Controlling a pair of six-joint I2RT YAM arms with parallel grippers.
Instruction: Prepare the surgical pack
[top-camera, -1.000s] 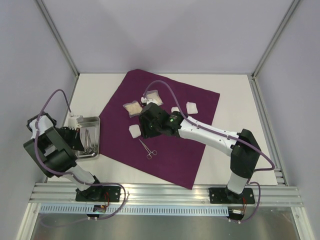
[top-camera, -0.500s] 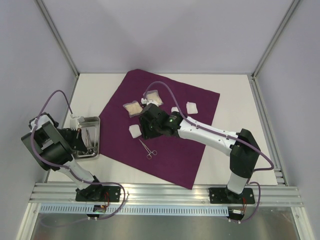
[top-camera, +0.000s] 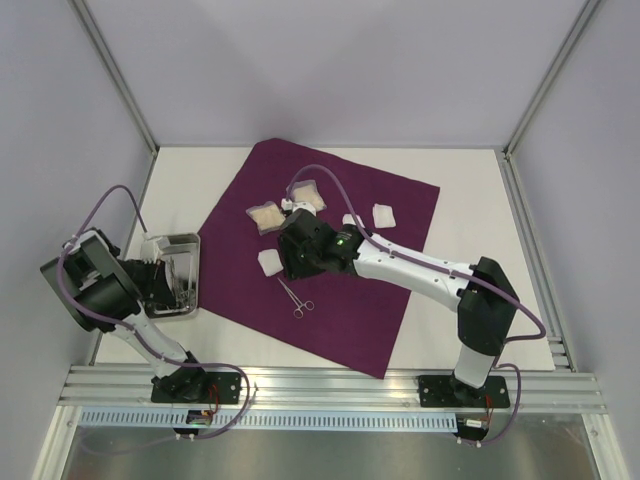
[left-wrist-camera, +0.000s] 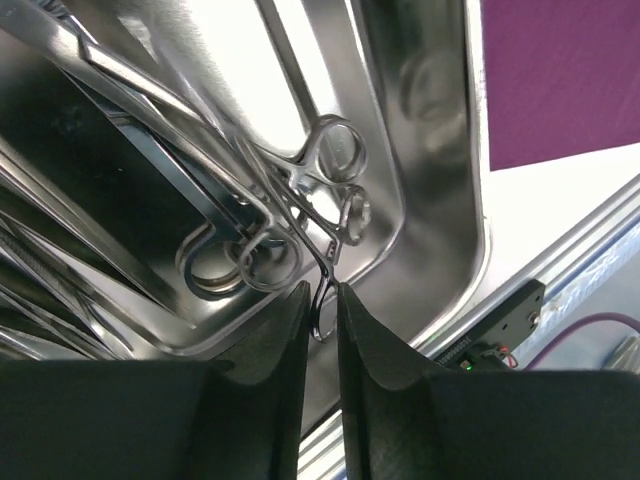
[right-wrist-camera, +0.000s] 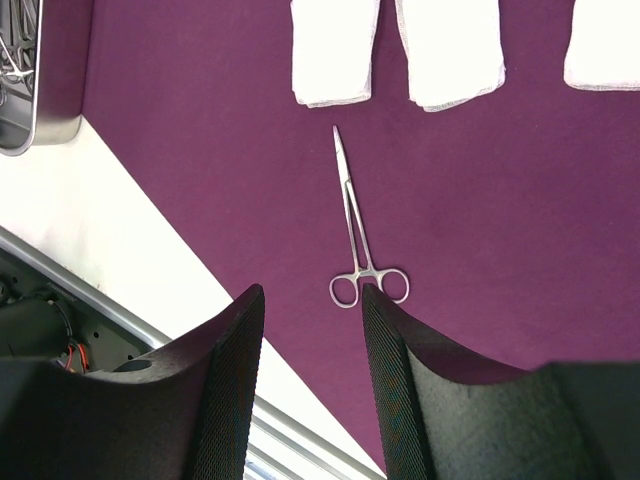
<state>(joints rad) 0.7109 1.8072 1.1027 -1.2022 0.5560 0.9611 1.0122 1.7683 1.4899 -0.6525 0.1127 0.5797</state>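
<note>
Where the left pincer (left-wrist-camera: 322, 300) dips into the steel tray (left-wrist-camera: 440, 200), its two dark fingers (left-wrist-camera: 280, 340) stand almost together, leaving only a slim slit. A thin bit of metal from the ring-handled clamps (left-wrist-camera: 312, 180) piled in the tray runs into that slit; whether the tips actually pinch it cannot be told. The tray sits on the white worktop (top-camera: 465, 200) just beside the left edge of the surgical pack (top-camera: 350, 310), which lies flat as a big plum-purple sheet, turned cornerwise, across the middle of the worktop. The right pincer (right-wrist-camera: 311, 295) hangs above that sheet with its fingers plainly apart and nothing between them (through the gap one sees the white worktop, the metal rail, purple cloth and a ring of a lone pair of forceps (right-wrist-camera: 352, 215) lying on it). Beyond the forceps' tip lie white gauze pads (right-wrist-camera: 335, 50), side by side on the cloth, touching neither pincer. From overhead, two flat packets (top-camera: 265, 217) rest on the cloth's far part, near the right arm's wrist.
</note>
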